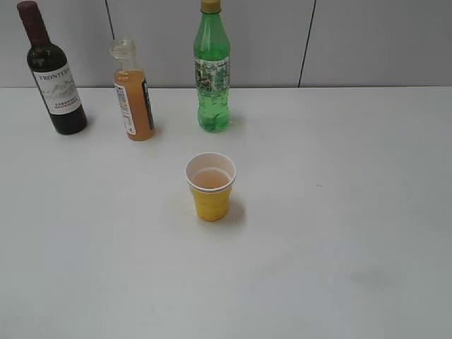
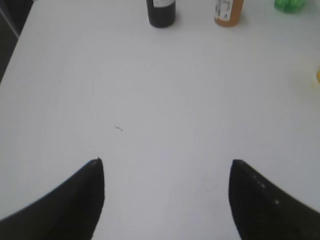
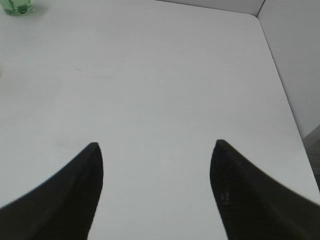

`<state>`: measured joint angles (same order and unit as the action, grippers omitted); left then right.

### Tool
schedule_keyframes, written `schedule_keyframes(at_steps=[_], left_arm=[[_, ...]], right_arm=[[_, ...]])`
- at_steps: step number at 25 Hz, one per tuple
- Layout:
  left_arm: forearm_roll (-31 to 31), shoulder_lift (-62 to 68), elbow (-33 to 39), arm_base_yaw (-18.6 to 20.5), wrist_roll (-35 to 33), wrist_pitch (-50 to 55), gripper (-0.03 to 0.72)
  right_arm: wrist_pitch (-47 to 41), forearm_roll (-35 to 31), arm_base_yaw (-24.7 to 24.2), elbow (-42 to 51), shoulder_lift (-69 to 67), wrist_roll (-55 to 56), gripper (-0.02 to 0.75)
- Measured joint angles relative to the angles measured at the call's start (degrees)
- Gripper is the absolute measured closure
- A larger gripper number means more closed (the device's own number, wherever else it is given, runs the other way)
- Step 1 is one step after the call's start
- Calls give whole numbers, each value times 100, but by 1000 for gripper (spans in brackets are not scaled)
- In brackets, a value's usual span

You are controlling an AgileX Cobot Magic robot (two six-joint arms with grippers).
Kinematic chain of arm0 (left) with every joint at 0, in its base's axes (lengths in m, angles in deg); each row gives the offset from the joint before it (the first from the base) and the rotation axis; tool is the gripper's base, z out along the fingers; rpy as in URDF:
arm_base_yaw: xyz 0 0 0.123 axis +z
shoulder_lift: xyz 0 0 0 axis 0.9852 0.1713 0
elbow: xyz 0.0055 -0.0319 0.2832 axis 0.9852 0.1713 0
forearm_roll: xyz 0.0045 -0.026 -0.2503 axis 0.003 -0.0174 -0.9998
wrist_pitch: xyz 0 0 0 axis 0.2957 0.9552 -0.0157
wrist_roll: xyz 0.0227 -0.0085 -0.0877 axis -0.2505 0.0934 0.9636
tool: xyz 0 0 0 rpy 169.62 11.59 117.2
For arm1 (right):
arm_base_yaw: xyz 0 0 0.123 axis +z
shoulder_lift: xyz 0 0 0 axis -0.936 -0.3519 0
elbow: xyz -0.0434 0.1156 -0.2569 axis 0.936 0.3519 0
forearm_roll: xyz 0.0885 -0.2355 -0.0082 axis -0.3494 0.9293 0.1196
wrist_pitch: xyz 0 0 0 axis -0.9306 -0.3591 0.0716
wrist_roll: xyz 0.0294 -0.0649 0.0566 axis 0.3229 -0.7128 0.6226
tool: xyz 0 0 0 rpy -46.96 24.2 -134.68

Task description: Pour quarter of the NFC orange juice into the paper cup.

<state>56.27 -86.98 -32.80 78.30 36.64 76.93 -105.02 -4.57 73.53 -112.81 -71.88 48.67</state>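
A small yellow tapered paper cup (image 1: 210, 187) with a white interior and white rolled rim is seen upright near the middle of the white worktop (image 1: 339, 233), and a shallow layer of pale orange liquid is visible inside it. Behind the cup and to its left, the small clear plastic bottle of cloudy NFC orange juice (image 1: 133, 92) is stood upright with its wide clear neck uncapped and its black-and-white label wrapped round the body; its base is also caught at the top edge of the left wrist view (image 2: 229, 12). Further left of the cup, beside the juice bottle, a dark glass wine bottle (image 1: 55, 74) with a white label and a maroon cap is placed. Directly behind the cup, a tall green plastic bottle (image 1: 212, 70) with a yellow cap is set close to the grey back wall (image 1: 367, 42). All 3 bottles are kept well apart from the cup. The left pincer (image 2: 166, 172) is shown with its 2 black fingers spread wide over bare worktop, nothing between them. The right pincer (image 3: 156, 157) is likewise held apart over bare worktop, holding nothing.
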Motion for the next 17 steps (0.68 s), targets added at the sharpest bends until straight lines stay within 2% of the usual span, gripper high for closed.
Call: schedule_keyframes(at_steps=[17], left_arm=[[40,-197,0,31,13,34,130]], right_arm=[[2,-17,0,0,0,0,200]])
